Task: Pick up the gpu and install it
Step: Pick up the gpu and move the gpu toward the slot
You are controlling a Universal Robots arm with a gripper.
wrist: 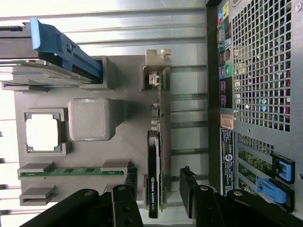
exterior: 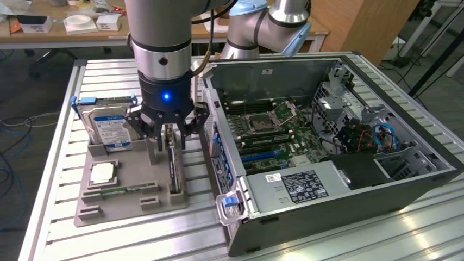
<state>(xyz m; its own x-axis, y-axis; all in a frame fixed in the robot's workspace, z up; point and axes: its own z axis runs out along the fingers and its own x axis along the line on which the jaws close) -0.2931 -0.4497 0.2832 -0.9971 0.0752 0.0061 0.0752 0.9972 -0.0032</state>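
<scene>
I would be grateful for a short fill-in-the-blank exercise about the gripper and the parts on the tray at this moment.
1. The gripper has its fingers ___, one on each side of the gpu.
2. The memory stick lying in the gray tray is ___ in colour.
3. The opened computer case stands to the exterior view's ___ of the tray.

Missing words: open; green; right.
</scene>
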